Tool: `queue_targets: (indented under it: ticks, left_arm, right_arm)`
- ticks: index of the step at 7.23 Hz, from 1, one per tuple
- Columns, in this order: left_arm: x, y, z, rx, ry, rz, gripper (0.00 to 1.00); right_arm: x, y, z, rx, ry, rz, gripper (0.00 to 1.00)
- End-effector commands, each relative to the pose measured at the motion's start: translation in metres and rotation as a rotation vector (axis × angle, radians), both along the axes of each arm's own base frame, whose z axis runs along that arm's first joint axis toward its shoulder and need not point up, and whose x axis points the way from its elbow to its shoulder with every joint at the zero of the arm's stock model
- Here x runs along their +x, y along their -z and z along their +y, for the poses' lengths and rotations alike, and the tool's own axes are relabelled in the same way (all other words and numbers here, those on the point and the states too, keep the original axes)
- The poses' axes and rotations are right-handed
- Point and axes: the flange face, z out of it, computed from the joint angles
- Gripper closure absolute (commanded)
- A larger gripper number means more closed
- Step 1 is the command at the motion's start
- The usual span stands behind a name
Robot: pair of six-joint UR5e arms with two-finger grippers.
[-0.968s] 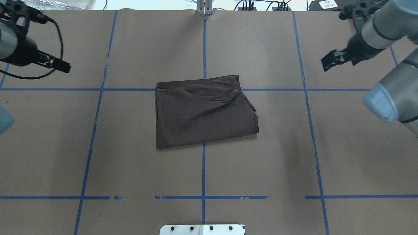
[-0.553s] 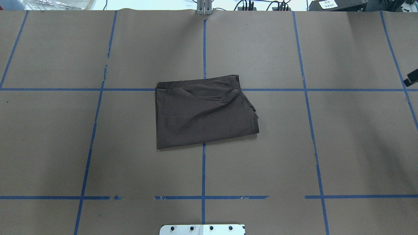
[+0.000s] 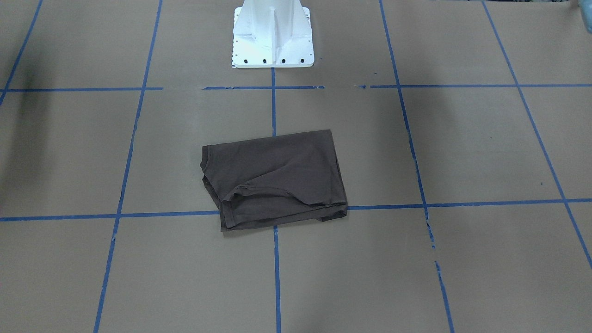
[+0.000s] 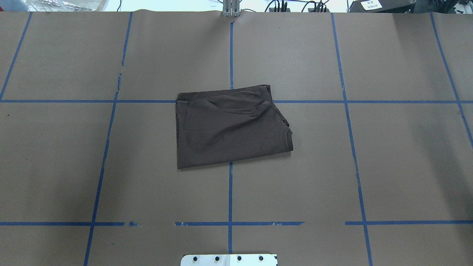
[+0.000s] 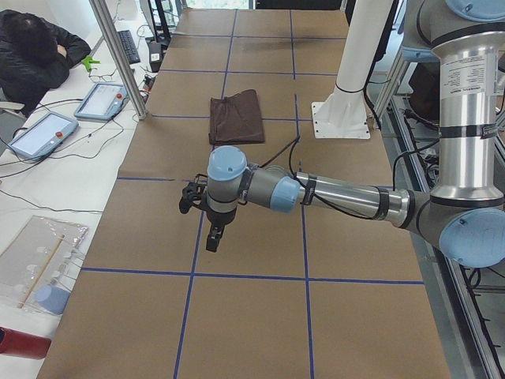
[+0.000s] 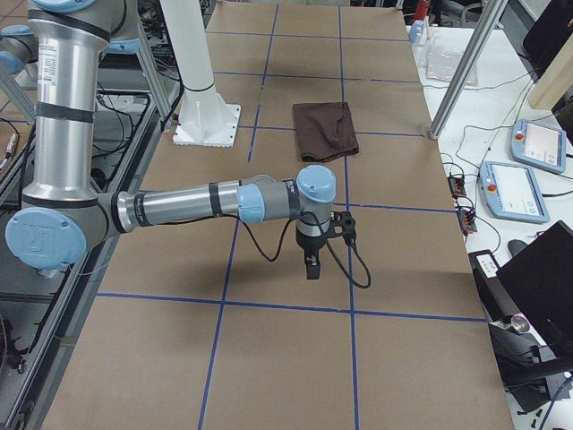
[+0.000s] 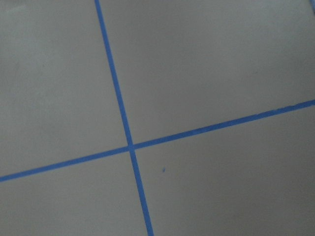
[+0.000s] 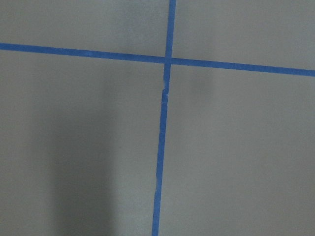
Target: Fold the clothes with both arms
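The clothes, one dark grey-brown T-shirt (image 4: 229,127), lie folded into a rough rectangle at the table's middle, with nothing touching them. The same shirt (image 3: 273,178) shows from the front, a sleeve hem at its left. Neither arm appears in the overhead view, and only a sliver of one in the front view. In the exterior left view my left gripper (image 5: 211,237) hangs over bare paper, far from the shirt (image 5: 235,117). In the exterior right view my right gripper (image 6: 311,266) also points down, well short of the shirt (image 6: 325,128). I cannot tell whether either gripper is open or shut. Both wrist views show only brown paper and blue tape.
The white pedestal (image 3: 273,32) stands at the robot's side of the table. Blue tape lines grid the brown paper (image 4: 111,166). A metal post (image 5: 118,55), teach pendants (image 5: 102,99) and a seated person (image 5: 31,47) are beyond the table's far edge.
Both arms, seen at the far corners one second ago, have swung outward and left the overhead view. The shirt has not moved.
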Motion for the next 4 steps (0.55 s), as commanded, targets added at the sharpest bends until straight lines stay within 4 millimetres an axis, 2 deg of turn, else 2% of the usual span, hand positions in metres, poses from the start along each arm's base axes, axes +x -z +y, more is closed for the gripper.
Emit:
queue_targets:
  ticks: [1, 2, 3, 4]
  left_arm:
    - [-0.019, -0.062, 0.04, -0.12, -0.002, -0.003, 0.0]
    - [-0.017, -0.071, 0.057, -0.156, -0.001, 0.022, 0.0]
    - [-0.008, -0.063, 0.058, -0.171, -0.015, 0.141, 0.0]
    - [-0.005, -0.059, 0.057, -0.171, -0.016, 0.171, 0.0]
  right_arm:
    - [0.006, -0.002, 0.004, -0.002, -0.014, 0.0, 0.0]
    - [0.006, -0.004, 0.005, -0.006, -0.014, 0.003, 0.0]
    - [0.006, -0.006, 0.006, -0.01, -0.014, 0.004, 0.0]
    - [0.006, -0.006, 0.006, -0.013, -0.014, 0.004, 0.0]
